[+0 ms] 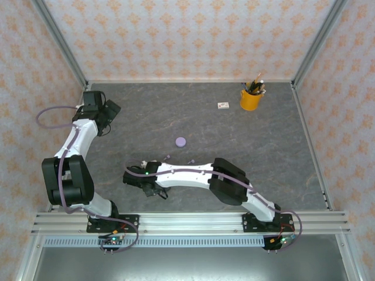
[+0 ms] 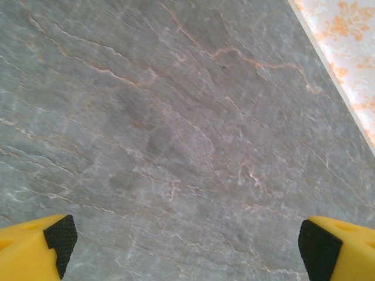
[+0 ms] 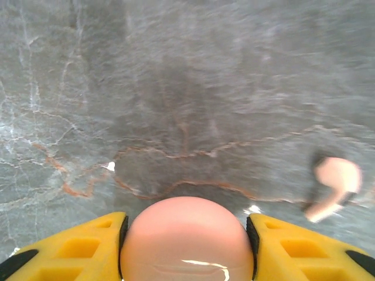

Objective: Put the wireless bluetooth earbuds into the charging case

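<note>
While L hand [image 2: 188,237] hangs over table [image 2: 176,117], fingers [image 2: 29,249] wide apart, R hand [image 3: 187,225] clamps pink case [image 3: 186,249]; pink earbud [image 3: 335,181] near its right finger [image 3: 304,252].

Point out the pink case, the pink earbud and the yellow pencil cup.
pink case [image 3: 186,240], right wrist view, middle of its domed top.
pink earbud [image 3: 338,175], right wrist view, on its rounded head.
yellow pencil cup [image 1: 250,101], top external view, on its side wall.
</note>
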You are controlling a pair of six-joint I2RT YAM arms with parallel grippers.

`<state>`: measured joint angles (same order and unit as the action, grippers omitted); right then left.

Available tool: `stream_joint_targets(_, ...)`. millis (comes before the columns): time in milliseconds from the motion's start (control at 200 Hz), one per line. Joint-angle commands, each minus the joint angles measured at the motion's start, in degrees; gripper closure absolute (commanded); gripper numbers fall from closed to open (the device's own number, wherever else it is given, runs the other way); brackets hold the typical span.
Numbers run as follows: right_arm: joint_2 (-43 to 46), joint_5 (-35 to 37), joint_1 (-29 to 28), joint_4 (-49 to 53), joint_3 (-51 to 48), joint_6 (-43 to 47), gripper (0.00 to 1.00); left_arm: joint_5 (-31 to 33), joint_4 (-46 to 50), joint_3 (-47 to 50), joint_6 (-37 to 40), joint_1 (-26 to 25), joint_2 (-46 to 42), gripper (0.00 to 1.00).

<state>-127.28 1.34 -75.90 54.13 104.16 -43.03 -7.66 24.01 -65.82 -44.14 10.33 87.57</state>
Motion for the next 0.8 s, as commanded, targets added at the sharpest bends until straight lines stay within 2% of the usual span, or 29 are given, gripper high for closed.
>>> stream_joint_targets(0, 7.46, 4.9, 2.67, 0.44, -3.45, 0.21, 0.51, -2.12, -1.72, -0.01, -0.68, -1.17, -2.14, 0.0)
stream_joint_targets(330, 19.85, 6.16, 15.57, -5.1, -15.33, 3.44, 0.51, -10.65, -6.87, 3.53, -1.08, -6.87, -2.57, 0.0)
stream_joint_targets(510, 22.68, 3.71, 23.41, -9.18, -18.81, 4.68, 0.51, -18.68, -20.06, 13.45, -5.89, -7.16, -5.9, 0.0)
stream_joint_targets(666, 22.61, -0.04, 29.23, -12.5, -19.24, 4.45, 0.51, -22.95, -26.88, 19.09, -7.14, -8.07, -7.78, 0.0)
stream_joint_targets(796, 21.93, -3.65, 33.23, -15.41, -19.42, 2.94, 0.51, -25.46, -35.91, 23.03, -9.5, -10.79, -8.16, 0.0)
